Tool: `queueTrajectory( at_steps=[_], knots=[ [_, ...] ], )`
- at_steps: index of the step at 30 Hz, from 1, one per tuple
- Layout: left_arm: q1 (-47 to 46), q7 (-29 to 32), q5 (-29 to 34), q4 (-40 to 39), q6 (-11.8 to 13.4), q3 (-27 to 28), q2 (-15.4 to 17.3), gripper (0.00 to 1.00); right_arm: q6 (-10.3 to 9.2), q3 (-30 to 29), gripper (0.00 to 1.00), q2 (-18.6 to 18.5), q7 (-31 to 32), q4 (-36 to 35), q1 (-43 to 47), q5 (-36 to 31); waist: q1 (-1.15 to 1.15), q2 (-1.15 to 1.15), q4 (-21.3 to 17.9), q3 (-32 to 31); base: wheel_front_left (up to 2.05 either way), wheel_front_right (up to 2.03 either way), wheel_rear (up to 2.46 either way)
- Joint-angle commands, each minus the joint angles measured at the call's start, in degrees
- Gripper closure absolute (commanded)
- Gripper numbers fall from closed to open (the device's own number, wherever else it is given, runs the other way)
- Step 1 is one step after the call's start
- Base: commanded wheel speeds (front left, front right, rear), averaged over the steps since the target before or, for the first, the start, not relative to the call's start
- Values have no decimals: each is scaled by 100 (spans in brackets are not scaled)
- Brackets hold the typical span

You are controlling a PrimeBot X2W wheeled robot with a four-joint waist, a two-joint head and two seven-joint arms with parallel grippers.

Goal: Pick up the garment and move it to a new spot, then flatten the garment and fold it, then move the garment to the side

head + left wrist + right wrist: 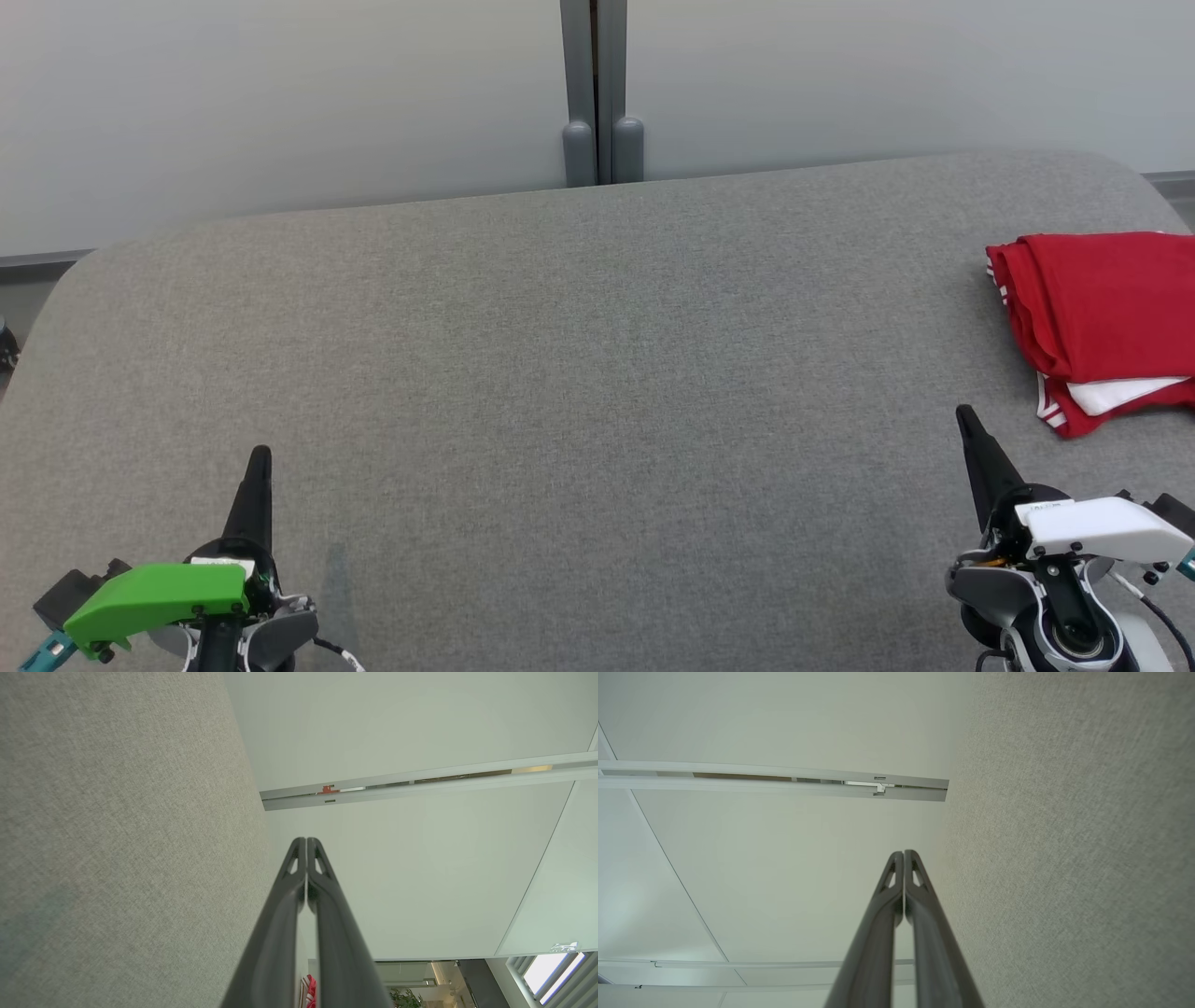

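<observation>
Head view showed the red garment point(1092, 317) lying folded at the right edge of the grey surface point(560, 373). It was likely put there because the folding looked done and it had to be out of the way (a white bit peeked out underneath). The left pincer point(260, 457) hung by the near left corner. The right pincer point(964, 417) hung by the near right corner, close to the garment but apart from it. Both had fingers pressed together, holding nothing, pointing toward the far edge.
</observation>
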Motion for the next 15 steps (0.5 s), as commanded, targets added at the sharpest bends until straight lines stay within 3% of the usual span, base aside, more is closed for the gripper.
queueTrajectory(
  at_steps=[1, 15],
  knots=[
    [-123, 37, -117, -40, -47, 35, 22, 100, 3, -27, 100, -18, 35, -41, -91, 125, 0, 0, -1, 2, 0, 0, 0],
    [-186, 177, -615, -51, -140, 144, 24, 100, 2, -109, 100, -12, 161, -40, -125, 640, 0, 0, -12, 25, 0, 0, 0]
  ],
)
